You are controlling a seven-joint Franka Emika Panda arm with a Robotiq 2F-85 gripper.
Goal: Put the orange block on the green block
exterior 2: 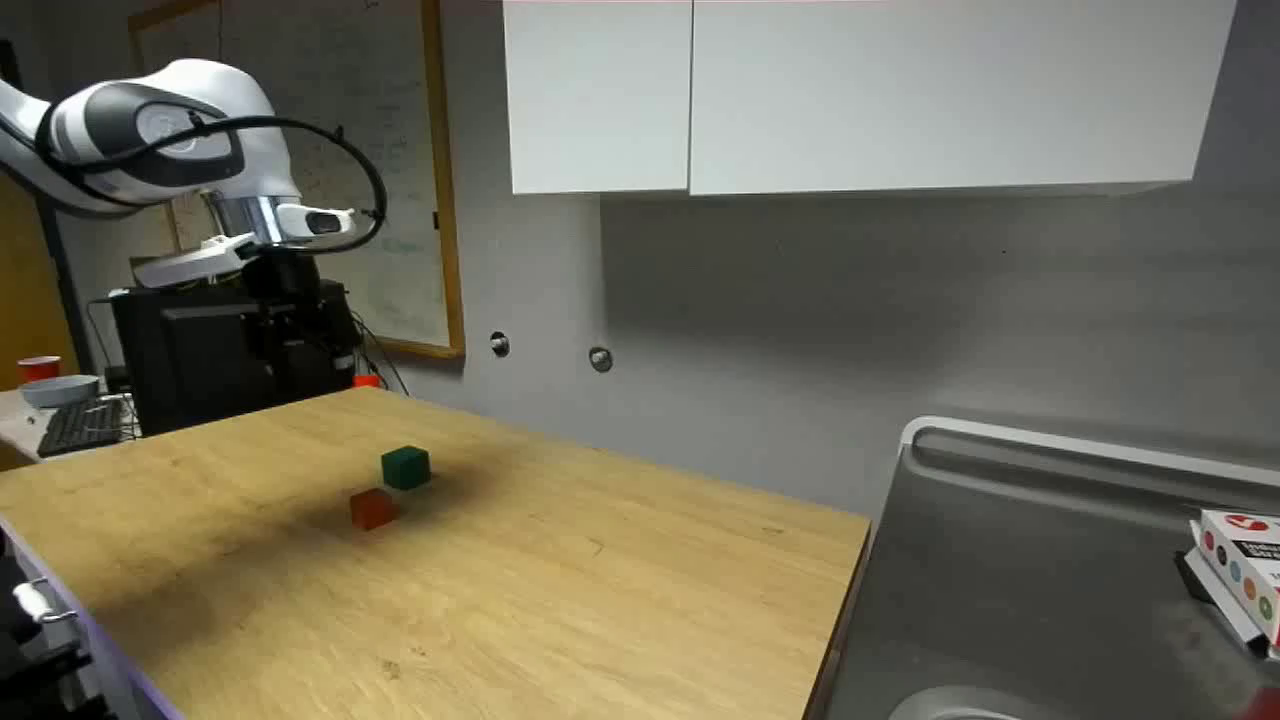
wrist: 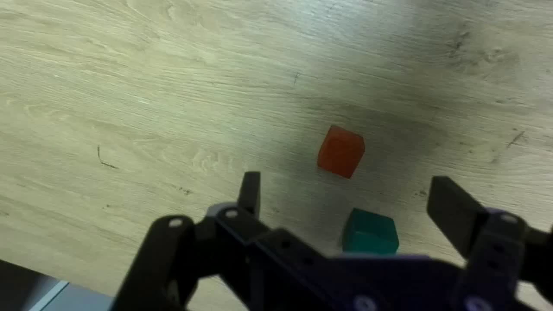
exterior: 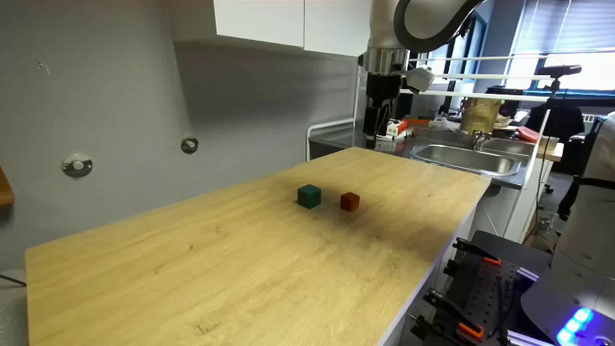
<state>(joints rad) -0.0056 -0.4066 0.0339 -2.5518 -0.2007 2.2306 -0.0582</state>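
The orange block (exterior: 350, 202), a small reddish-orange cube, sits on the wooden table. It also shows in an exterior view (exterior 2: 373, 509) and near the middle of the wrist view (wrist: 341, 152). The green block (exterior: 309, 196), a dark green cube, stands a short gap away from it. It also shows in an exterior view (exterior 2: 406, 467) and low in the wrist view (wrist: 371, 232), its lower edge hidden by the gripper body. My gripper (wrist: 345, 176) is open with nothing between its fingers. It hangs high above the table in both exterior views (exterior: 375, 137) (exterior 2: 290, 375).
The wooden table (exterior: 202, 269) ends at a wall along the back. White cabinets (exterior 2: 850, 90) hang above. A metal sink (exterior: 466, 158) and a box (exterior 2: 1245, 570) are beyond one table end. A monitor (exterior 2: 220, 350) stands beyond the other.
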